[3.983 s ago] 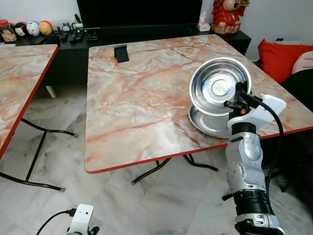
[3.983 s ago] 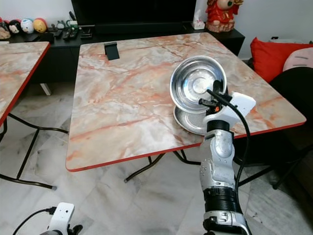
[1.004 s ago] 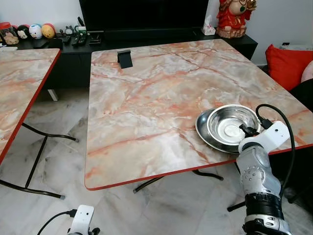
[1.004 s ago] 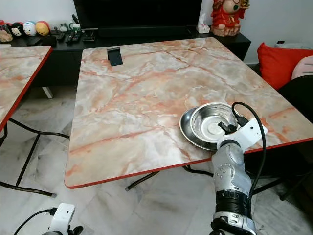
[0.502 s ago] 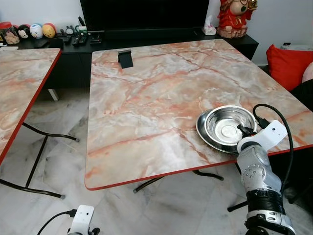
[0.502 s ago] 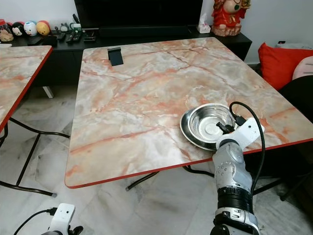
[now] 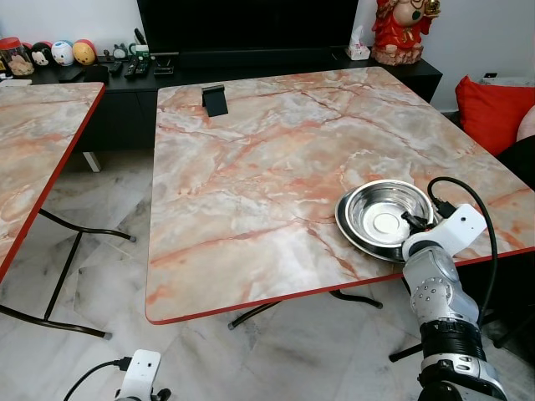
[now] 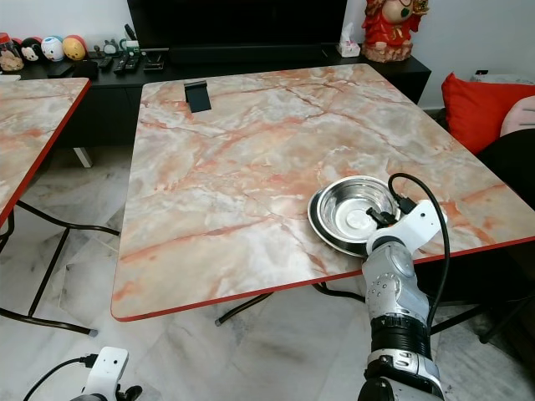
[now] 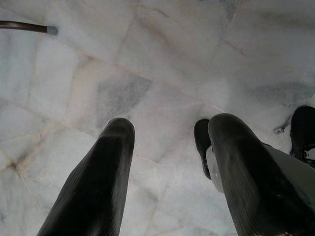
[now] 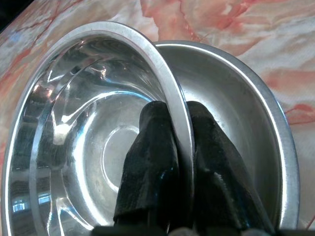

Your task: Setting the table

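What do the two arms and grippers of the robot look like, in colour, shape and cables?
The right arm is silver metal with small screw holes and a black ribbed band lower down. Its wrist carries a white block, from which a black cable loops. The right gripper has two long, rounded, matte black fingers. The left gripper has the same thick black fingers, and a white block with a black cable.

Two round shiny steel bowls [image 10: 88,142] [image 10: 246,128], two red-edged marble-patterned tables [image 7: 251,175] [image 7: 33,134], one small black stand [image 7: 214,99], one red cushion [image 7: 495,113].

Steel bowl [image 7: 387,215]: shiny, upright, nested off-centre in a second steel bowl [image 7: 355,236] near the surface's [image 7: 251,167] red front edge.
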`<state>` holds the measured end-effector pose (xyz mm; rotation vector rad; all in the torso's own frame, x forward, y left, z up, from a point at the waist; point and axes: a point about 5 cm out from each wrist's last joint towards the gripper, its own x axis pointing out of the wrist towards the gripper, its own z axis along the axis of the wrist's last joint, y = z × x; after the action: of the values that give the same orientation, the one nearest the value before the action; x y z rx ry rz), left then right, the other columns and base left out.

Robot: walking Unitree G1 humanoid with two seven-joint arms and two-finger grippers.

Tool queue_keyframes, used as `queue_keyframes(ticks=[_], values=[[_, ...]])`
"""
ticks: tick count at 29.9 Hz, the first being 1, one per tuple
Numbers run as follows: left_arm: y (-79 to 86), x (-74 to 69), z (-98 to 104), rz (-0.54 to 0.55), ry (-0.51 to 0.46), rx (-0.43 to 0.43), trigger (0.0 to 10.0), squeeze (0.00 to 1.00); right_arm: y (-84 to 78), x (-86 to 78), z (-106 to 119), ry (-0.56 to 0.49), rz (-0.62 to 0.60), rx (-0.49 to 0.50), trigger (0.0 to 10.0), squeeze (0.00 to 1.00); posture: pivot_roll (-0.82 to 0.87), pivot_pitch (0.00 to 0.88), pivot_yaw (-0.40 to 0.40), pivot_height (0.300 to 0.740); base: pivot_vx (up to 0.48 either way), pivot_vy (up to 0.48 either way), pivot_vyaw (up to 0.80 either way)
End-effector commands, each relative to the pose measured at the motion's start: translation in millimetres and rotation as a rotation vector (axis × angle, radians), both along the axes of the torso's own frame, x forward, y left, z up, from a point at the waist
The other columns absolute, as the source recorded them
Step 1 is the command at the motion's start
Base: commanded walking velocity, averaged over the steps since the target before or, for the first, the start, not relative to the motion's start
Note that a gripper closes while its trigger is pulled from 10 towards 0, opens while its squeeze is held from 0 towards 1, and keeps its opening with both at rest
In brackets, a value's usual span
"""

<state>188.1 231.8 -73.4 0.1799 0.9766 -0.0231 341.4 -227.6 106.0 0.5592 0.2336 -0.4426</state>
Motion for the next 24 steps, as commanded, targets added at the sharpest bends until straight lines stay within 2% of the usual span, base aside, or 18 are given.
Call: queue_keyframes(ticks=[1, 6, 7, 9, 10, 11, 16, 17, 19, 20, 21, 22, 23, 24], values=[[3.0, -2.2, -0.3, -0.002, 0.005, 0.006, 10.0, 0.0, 1.8, 3.1, 1.8, -0.005, 0.01, 0.004, 10.0, 0.0, 0.02, 0.0, 0.013, 0.74, 0.0, 0.0, 0.0], [3.1, -2.2, -0.2, -0.005, 0.005, 0.007, 10.0, 0.0, 0.7, 3.0, 1.1, 0.0, 0.012, 0.0, 10.0, 0.0, 0.02, 0.0, 0.014, 0.74, 0.0, 0.0, 0.0], [3.2, -2.4, -0.3, -0.007, 0.006, 0.008, 10.0, 0.0, 0.1, 2.5, -0.2, 0.008, 0.011, -0.005, 10.0, 0.44, 0.02, 0.0, 0.015, 0.74, 0.0, 0.0, 0.0], [3.3, -2.6, -0.3, -0.008, 0.006, 0.008, 10.0, 0.0, -0.2, 2.0, -1.4, 0.015, 0.01, -0.008, 10.0, 0.44, 0.02, 0.0, 0.015, 0.74, 0.0, 0.0, 0.0], [3.4, -2.6, -0.3, -0.008, 0.006, 0.008, 10.0, 0.0, -0.1, 1.9, -1.8, 0.017, 0.011, -0.01, 10.0, 0.38, 0.02, 0.0, 0.014, 0.74, 0.0, 0.0, 0.0], [3.4, -2.5, -0.3, -0.009, 0.006, 0.009, 10.0, 0.0, -0.1, 1.9, -2.1, 0.02, 0.01, -0.013, 10.0, 0.0, 0.02, 0.0, 0.014, 0.74, 0.0, 0.0, 0.0], [3.5, -2.5, -0.2, -0.008, 0.005, 0.009, 10.0, 0.0, -0.3, 1.9, -2.6, 0.023, 0.005, -0.014, 10.0, 0.0, 0.02, 0.0, 0.014, 0.74, 0.0, 0.0, 0.0], [3.5, -2.4, -0.2, -0.009, 0.005, 0.01, 10.0, 0.0, -0.4, 1.9, -2.8, 0.026, 0.003, -0.016, 10.0, 0.33, 0.02, 0.0, 0.015, 0.74, 0.0, 0.0, 0.0], [3.5, -2.4, -0.2, -0.01, 0.005, 0.01, 10.0, 0.0, -0.5, 1.8, -3.0, 0.029, 0.002, -0.018, 10.0, 0.33, 0.02, 0.0, 0.015, 0.74, 0.0, 0.0, 0.0], [3.5, -2.3, -0.1, -0.01, 0.005, 0.01, 10.0, 0.0, -0.8, 1.7, -3.1, 0.032, -0.002, -0.018, 10.0, 0.71, 0.02, 0.0, 0.014, 0.74, 0.0, 0.0, 0.0], [3.5, -2.3, -0.1, -0.01, 0.005, 0.01, 10.0, 0.0, -1.2, 1.6, -3.2, 0.034, -0.006, -0.018, 10.0, 0.71, 0.02, 0.0, 0.014, 0.74, 0.0, 0.0, 0.0], [3.5, -2.3, -0.1, -0.01, 0.004, 0.01, 10.0, 0.0, -1.6, 1.5, -3.3, 0.035, -0.009, -0.019, 10.0, 0.47, 0.02, 0.0, 0.015, 0.74, 0.0, 0.0, 0.0], [3.5, -2.2, -0.1, -0.01, 0.004, 0.01, 10.0, 0.0, -1.8, 1.5, -3.3, 0.036, -0.01, -0.019, 10.0, 0.47, 0.02, 0.0, 0.015, 0.74, 0.0, 0.0, 0.0], [3.4, -2.2, -0.1, -0.01, 0.004, 0.01, 10.0, 0.0, -2.8, 1.2, -3.3, 0.037, -0.016, -0.021, 10.0, 0.1, 0.02, 0.0, 0.015, 0.74, 0.0, 0.0, 0.0]])
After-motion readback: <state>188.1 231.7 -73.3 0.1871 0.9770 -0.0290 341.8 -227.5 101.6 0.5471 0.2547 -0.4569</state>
